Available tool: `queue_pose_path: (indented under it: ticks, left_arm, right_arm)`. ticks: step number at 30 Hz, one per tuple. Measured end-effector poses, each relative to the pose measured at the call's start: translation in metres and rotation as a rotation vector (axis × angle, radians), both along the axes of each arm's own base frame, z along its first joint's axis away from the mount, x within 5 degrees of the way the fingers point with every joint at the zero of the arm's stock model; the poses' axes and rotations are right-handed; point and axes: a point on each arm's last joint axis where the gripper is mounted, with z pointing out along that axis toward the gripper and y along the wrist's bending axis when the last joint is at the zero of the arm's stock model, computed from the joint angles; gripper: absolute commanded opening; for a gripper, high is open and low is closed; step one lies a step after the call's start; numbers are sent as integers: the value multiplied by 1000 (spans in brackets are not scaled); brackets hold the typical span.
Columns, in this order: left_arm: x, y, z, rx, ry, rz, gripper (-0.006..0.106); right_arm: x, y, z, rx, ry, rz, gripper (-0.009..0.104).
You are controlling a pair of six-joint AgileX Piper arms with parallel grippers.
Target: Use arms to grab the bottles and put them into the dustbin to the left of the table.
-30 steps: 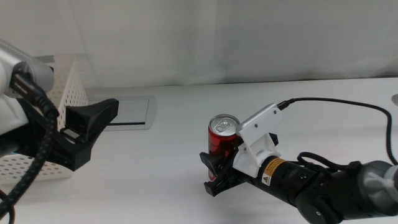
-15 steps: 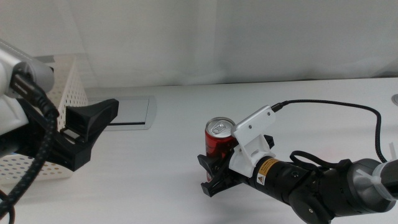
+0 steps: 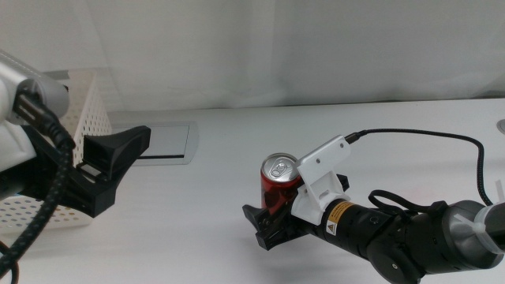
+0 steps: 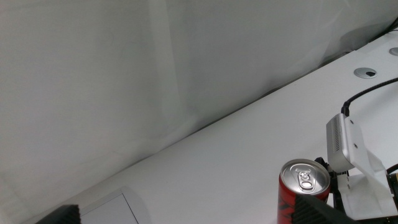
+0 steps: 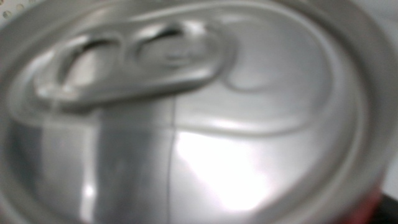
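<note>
- The table (image 3: pixel 197 229) is a wide white top that fills the lower half of the middle view, with a pale curtain (image 3: pixel 276 47) hanging behind its far edge.
- The right arm (image 3: pixel 410 241) comes in from the right side low over the table, a dark barrel with a white housing and a yellow warning label, and a black cable (image 3: pixel 442 138) loops from it across the tabletop.
- The left arm (image 3: pixel 24 158) sits at the left edge of the middle view, grey-white casing with a braided black cable, just in front of the basket.
- The basket (image 3: pixel 87 110) is white with perforated walls and stands at the far left of the table, partly hidden behind the left arm.
- The grey panel (image 3: pixel 166 142) lies flat in the tabletop just right of the basket, between it and the can.
- The left gripper (image 3: pixel 118 162) is held above the table near the basket, its dark jaws spread apart with nothing between them.
- The right gripper (image 3: pixel 272 214) is at the can, its dark jaws set on either side of the lower body; whether they are pressing it I cannot tell.
- The can (image 3: pixel 281 183) is red with a silver top and stands upright near the middle of the table, well apart from the basket; its top fills the right wrist view (image 5: pixel 186 112), and it also shows in the left wrist view (image 4: pixel 303 186).
</note>
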Motion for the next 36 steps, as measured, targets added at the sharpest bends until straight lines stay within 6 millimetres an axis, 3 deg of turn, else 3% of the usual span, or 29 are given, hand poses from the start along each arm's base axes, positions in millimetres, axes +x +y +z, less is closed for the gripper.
queue_pose_path:
  ticks: [5, 9, 20, 23, 26, 36]
  left_arm:
    - [0, 0, 0, 0, 0, 0, 89]
    - [0, 0, 0, 0, 0, 0, 89]
    - [0, 0, 0, 0, 0, 0, 89]
    - [0, 0, 0, 0, 0, 0, 89]
    - [0, 0, 0, 0, 0, 0, 89]
    - [0, 0, 0, 0, 0, 0, 89]
  right_arm:
    - [-2, -2, 3, -18, 43, -7, 103]
    - [-5, -5, 18, -27, 55, -7, 103]
    - [-36, -36, 100, -109, 94, 16, 103]
    - [-50, -52, 127, -138, 65, 38, 103]
    - [-56, -72, 142, -184, 61, 17, 103]
    - [-31, -180, 164, -312, 88, -411, 103]
